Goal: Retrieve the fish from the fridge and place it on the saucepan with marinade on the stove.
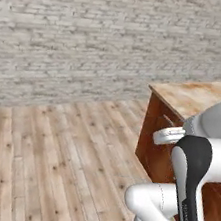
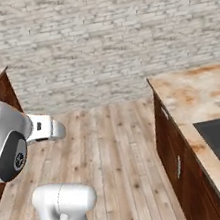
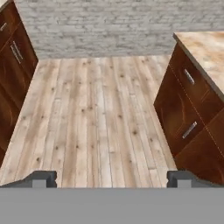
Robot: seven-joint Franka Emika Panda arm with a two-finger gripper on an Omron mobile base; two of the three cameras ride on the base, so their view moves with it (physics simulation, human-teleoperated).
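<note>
- You are carrying nothing: the gripper (image 3: pixel 112 178) is spread wide over bare floor (image 3: pixel 96 118).
- Fish and fridge are lying somewhere unseen; expect it light, slippery; grip mid-body.

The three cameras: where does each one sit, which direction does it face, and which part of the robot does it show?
Left base view: behind the arm's left, facing a brick wall over wood floor; white arm at lower right.
Right base view: behind the arm's right, facing the same wall; arm at lower left, counter at right.
Hand view: on the hand, looking down the aisle; gripper open, fingertips wide apart.
All share floor, wall and brown cabinets.
</note>
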